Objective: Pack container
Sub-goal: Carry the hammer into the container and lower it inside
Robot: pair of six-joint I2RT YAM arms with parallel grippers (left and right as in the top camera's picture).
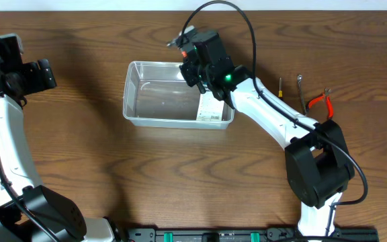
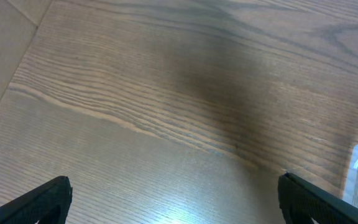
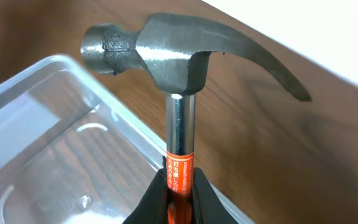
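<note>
Overhead: one clear, rounded rectangular plastic container (image 1: 130, 94) sits mid-counter, its long axis running 9 to 3 o'clock. The right claw (image 1: 203, 64) hangs over its 12 o'clock rim, so the open middle lies toward 6 o'clock from it. The left claw (image 1: 42, 72) is well apart at 9 o'clock, so the right arm is the nearer. At 3 o'clock on the brown wooden counter (image 1: 79, 168) lie three tools: one yellow-handled screwdriver (image 1: 280, 86), one slim metal tool (image 1: 300, 91) and one pair of red-handled pliers (image 1: 318, 102)

Right wrist: the right claw is clamped narrow on the orange label of one steel-headed hammer (image 3: 166, 56), just under its chrome shaft. The container's rim passes just beside the shaft, and its hollow lies toward 8 o'clock

Left wrist: the left claw stands wide and empty over bare counter, with a sliver of the container at 4 o'clock
</note>
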